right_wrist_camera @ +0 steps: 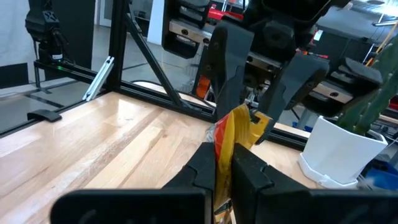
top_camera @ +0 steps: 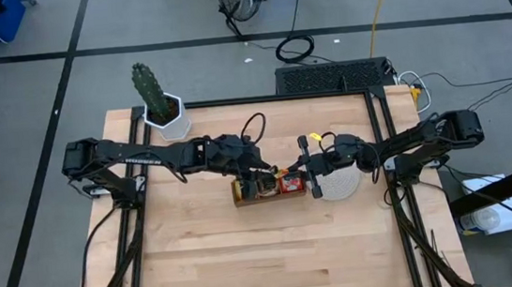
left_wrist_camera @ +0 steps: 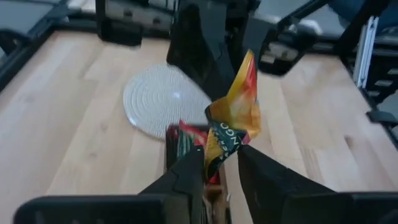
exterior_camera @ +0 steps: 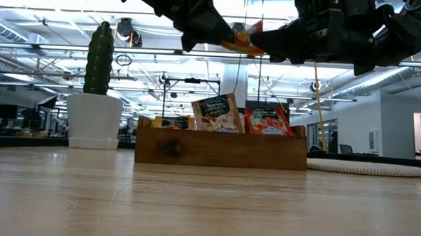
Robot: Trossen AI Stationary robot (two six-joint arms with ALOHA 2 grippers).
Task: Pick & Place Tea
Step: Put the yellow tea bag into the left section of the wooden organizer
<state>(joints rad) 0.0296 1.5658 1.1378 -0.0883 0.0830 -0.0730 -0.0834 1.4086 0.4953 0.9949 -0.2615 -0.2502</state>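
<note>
From the high view, both arms are meeting over the wooden tray, which is sitting mid-table. The left gripper is reaching in from the cactus side, the right gripper from the side of the round whitish disc, and a yellow-orange sachet is hanging between their tips, just above the tray's far edge.

In the low view, the sachet is being held well above the tray, pinched by the right gripper while the left gripper is still closing around it. Other sachets are standing upright in the tray: a tan one in the middle and a red one toward the disc.

In the left wrist view, the left gripper is closing around the sachet's lower corner, fingers not yet gripping it, with a slim gap remaining; the packet is crumpling and twisting.

In the right wrist view, the right gripper is pressed fully together on the sachet's opposite edge.

The sachet looks light, thin and floppy, with slick foil, so it is likely to bend or slip. An edge or corner pinch, well onto the flat face, should be holding best.
</note>
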